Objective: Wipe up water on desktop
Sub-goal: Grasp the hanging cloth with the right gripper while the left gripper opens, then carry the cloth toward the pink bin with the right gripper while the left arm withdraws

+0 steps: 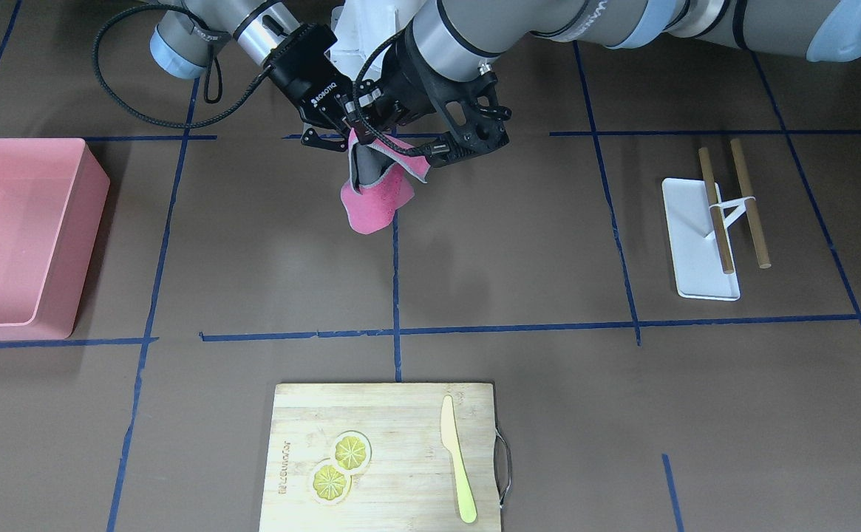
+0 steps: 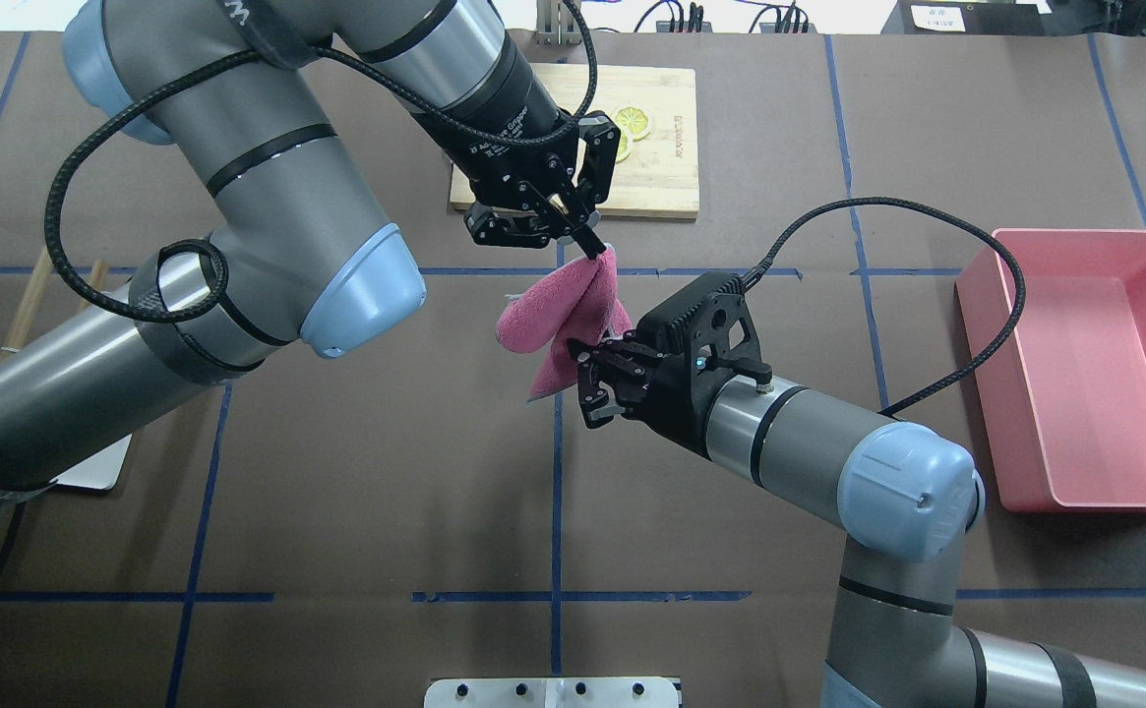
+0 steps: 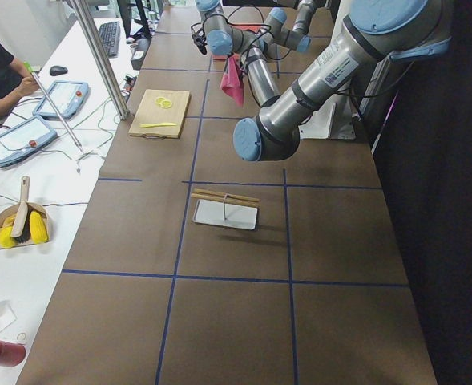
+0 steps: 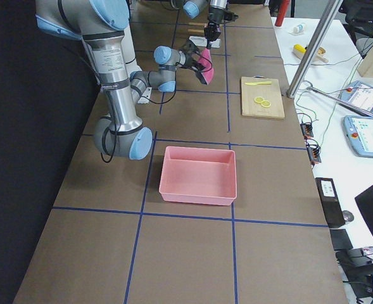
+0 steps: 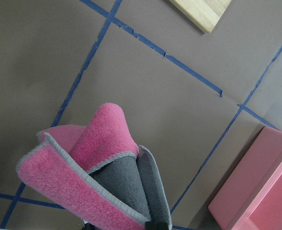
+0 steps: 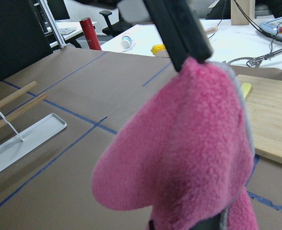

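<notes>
A pink cloth with a grey back hangs folded above the middle of the dark-brown desktop. My left gripper is shut on the cloth's top edge. My right gripper is shut on the cloth's near edge. In the front view the cloth's top edge spans from the right gripper to the left gripper. The cloth fills part of the left wrist view and part of the right wrist view. The cloth does not touch the desktop. I see no water on the surface.
A pink bin stands on the robot's right. A wooden cutting board with lemon slices and a yellow knife lies at the far side. A white tray with two wooden sticks lies on the robot's left.
</notes>
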